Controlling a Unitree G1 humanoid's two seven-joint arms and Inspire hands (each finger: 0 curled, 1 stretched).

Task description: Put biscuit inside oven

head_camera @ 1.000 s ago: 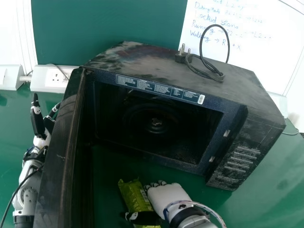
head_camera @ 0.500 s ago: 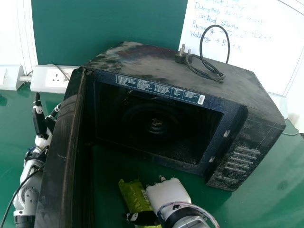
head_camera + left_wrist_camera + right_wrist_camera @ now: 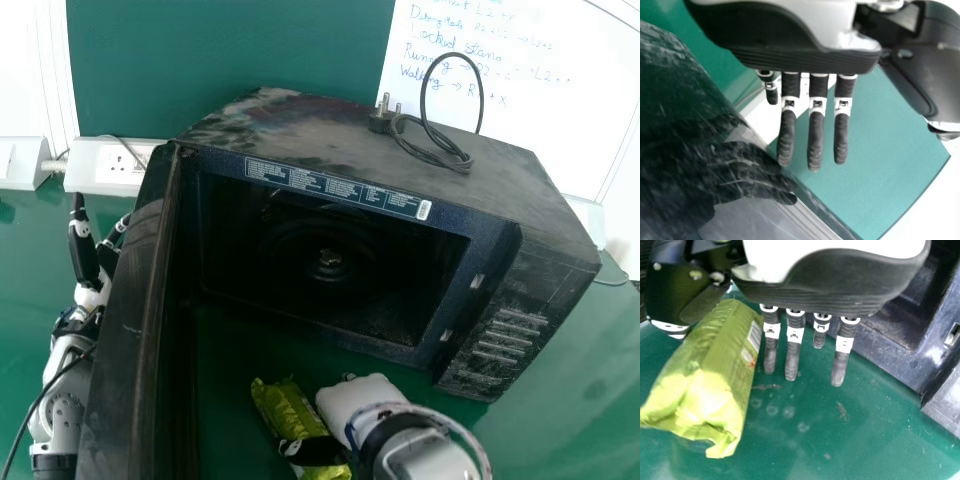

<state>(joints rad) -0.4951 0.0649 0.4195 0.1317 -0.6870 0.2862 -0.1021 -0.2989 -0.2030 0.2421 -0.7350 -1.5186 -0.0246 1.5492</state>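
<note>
- The biscuit packet [image 3: 290, 410], in a green wrapper, is seen on the green surface [image 3: 570, 410], near of the cavity [image 3: 340, 250] of the black oven [image 3: 330, 130] and outside it.
- It is set between the opened door [image 3: 125, 310] on its left and the right hand [image 3: 358, 398] on its right, tilted so that its far end leans left.
- In the right wrist view, the fingers [image 3: 792, 360] of the right hand are held nearly straight and slightly spread, with nothing gripped by them.
- The packet is placed to the left of these fingers, on the thumb's side, and is left uncurled-around; a gap is seen between most of the packet and the fingers.
- The packet's near part is crossed by the dark thumb [image 3: 318, 452] in the head view; whether it is pressed or merely overlapped cannot be told.
- The left hand [image 3: 82, 250] is held beyond the door, on its left side, with its fingers [image 3: 816, 145] extended and nothing held; they are mirrored in the door's glossy face.
- On top of the oven, a looped black cord [image 3: 425, 130] with its plug [image 3: 381, 120] is laid.
- Behind the oven, a whiteboard with handwriting [image 3: 530, 110] can be seen.
</note>
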